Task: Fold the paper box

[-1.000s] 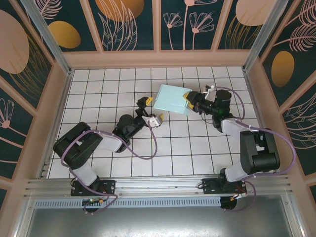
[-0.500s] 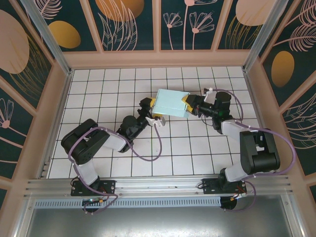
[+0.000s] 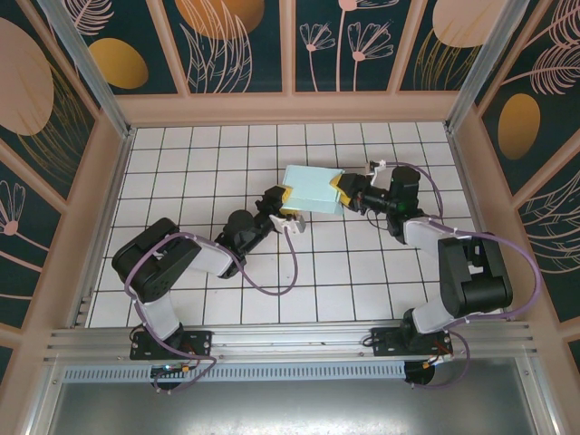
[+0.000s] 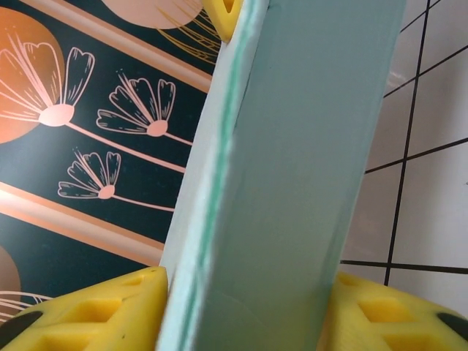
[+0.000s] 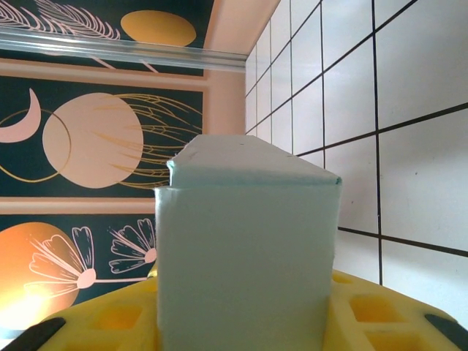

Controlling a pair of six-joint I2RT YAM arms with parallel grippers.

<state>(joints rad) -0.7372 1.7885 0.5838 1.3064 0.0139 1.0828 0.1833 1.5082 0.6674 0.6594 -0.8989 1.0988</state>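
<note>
The paper box [image 3: 313,188] is a pale blue, closed rectangular box held a little above the white tiled floor, mid-table toward the back. My left gripper [image 3: 288,196] is shut on its left end. In the left wrist view the box [image 4: 292,183] runs up between the yellow fingers [image 4: 95,311], which press on both of its sides. My right gripper [image 3: 342,188] is shut on the box's right end. The right wrist view has the box [image 5: 245,256] end-on between the yellow fingers [image 5: 387,314].
Decorated wall panels [image 3: 290,45] close in the tiled floor at the back and sides, with aluminium posts [image 3: 86,63] at the corners. Purple cables [image 3: 272,276] loop beside both arms. A metal rail [image 3: 290,340] runs along the near edge.
My left gripper closed on the box's left end from wide open. The box shifted slightly left and straightened. The right gripper kept its hold.
</note>
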